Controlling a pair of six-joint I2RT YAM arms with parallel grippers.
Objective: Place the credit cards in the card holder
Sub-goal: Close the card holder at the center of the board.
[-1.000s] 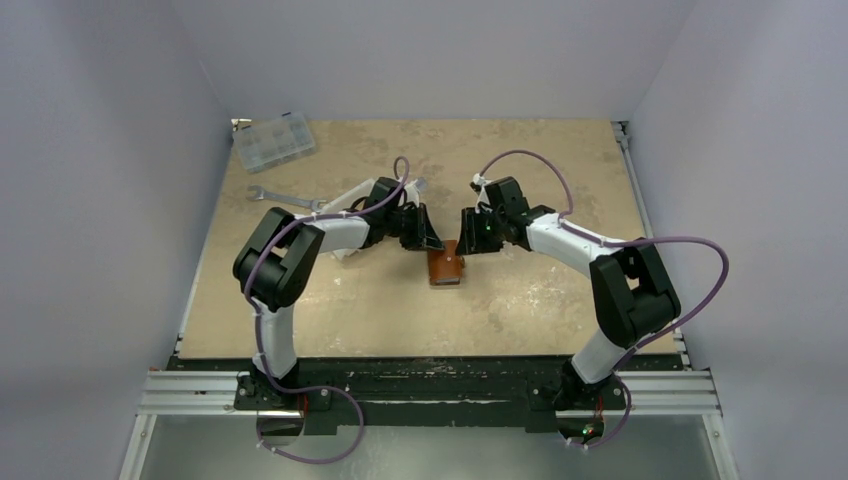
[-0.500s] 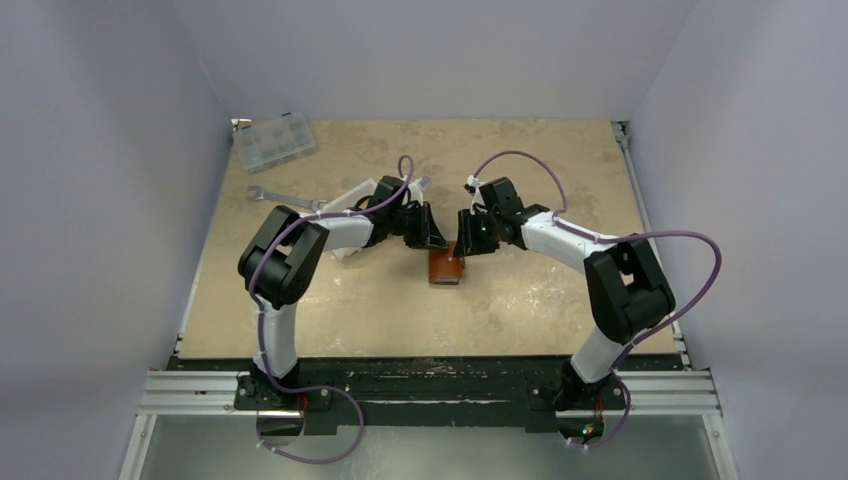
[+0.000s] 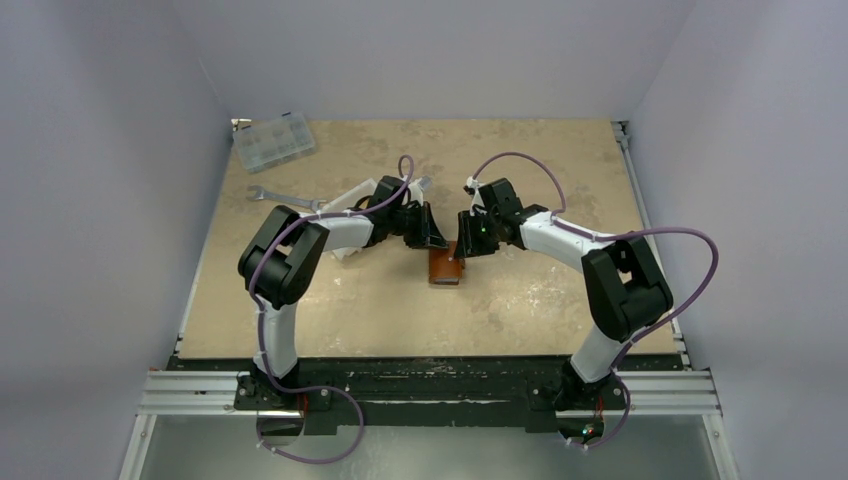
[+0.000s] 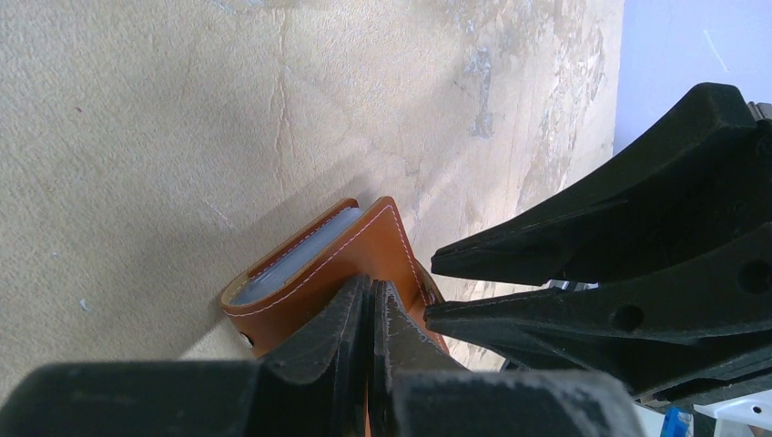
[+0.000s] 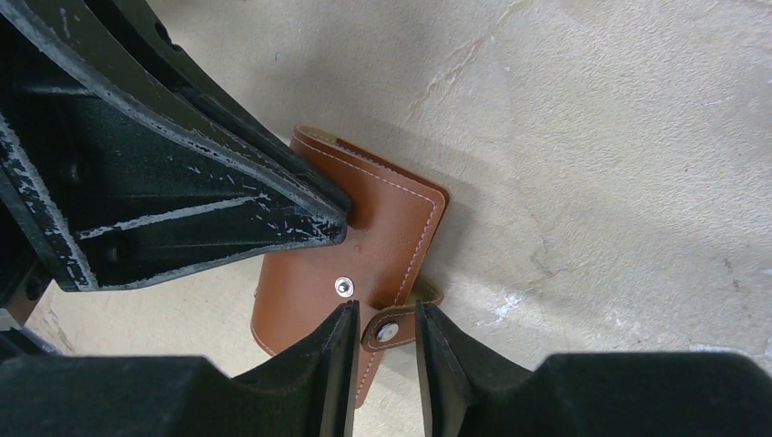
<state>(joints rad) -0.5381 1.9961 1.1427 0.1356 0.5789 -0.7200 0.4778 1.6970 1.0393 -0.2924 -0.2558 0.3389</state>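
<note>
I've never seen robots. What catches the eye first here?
Both grippers meet over a small brown card holder at the centre of the table. The left gripper, shut, rests its tips on the leather, while the right gripper straddles its snap tab. A clear box sits in the far-left corner.

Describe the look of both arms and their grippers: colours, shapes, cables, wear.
Both the left arm and right arm have white links with bulky black joint housings, and a purple cable loops along each. The left gripper and right gripper carry black tapering fingers of rough, matte material, the left one's scuffed with pale scratches.
</note>
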